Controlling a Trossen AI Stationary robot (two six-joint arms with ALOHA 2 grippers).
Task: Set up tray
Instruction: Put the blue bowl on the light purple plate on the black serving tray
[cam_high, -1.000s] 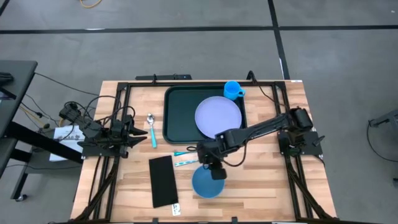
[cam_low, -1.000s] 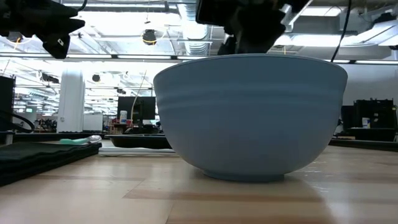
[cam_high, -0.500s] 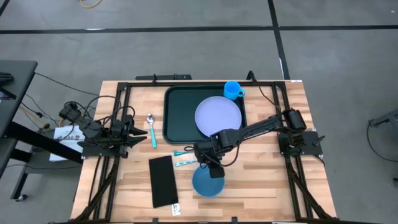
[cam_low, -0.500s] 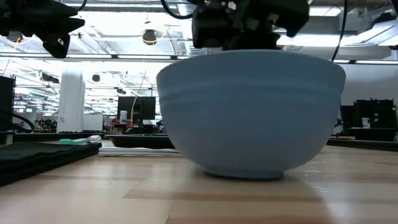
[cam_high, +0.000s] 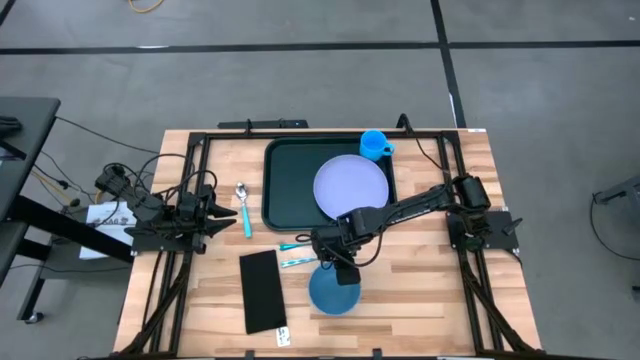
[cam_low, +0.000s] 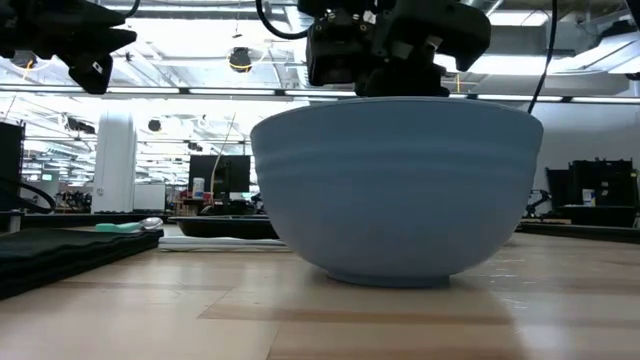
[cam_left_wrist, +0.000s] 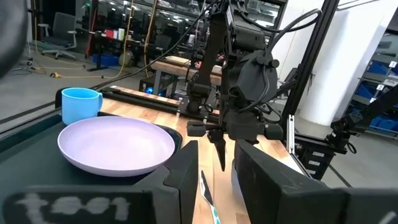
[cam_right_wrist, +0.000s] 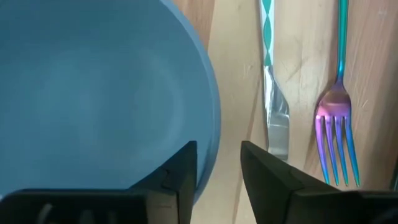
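The dark green tray (cam_high: 283, 185) lies at the table's far middle. It carries a lavender plate (cam_high: 350, 185), and a blue cup (cam_high: 375, 145) stands at its far right corner. A blue bowl (cam_high: 333, 298) rests on its base near the table's near edge and fills the low view (cam_low: 395, 190). My right gripper (cam_high: 337, 270) is open above the bowl's far rim, one finger inside and one outside (cam_right_wrist: 217, 149). My left gripper (cam_high: 207, 216) waits open at the table's left side. My right gripper comes at the bowl from above, pointing down, its fingers astride the far rim (cam_right_wrist: 213, 134), one finger inside the hollow and one outside. Whether either finger touches the rim I cannot tell. The bowl stands upright on the table.
A fork (cam_right_wrist: 336, 124) and a knife (cam_right_wrist: 273, 118) lie on the wood just beyond the bowl, between it and the tray. A spoon (cam_high: 243, 205) lies left of the tray. A flat black rectangle (cam_high: 263, 290) lies left of the bowl. Black frame rails run along both table sides.
My right gripper has moved slightly toward the table's left and come down over the bowl's far rim. In the low view the bowl has rocked and shifted a little, and now stands level again.
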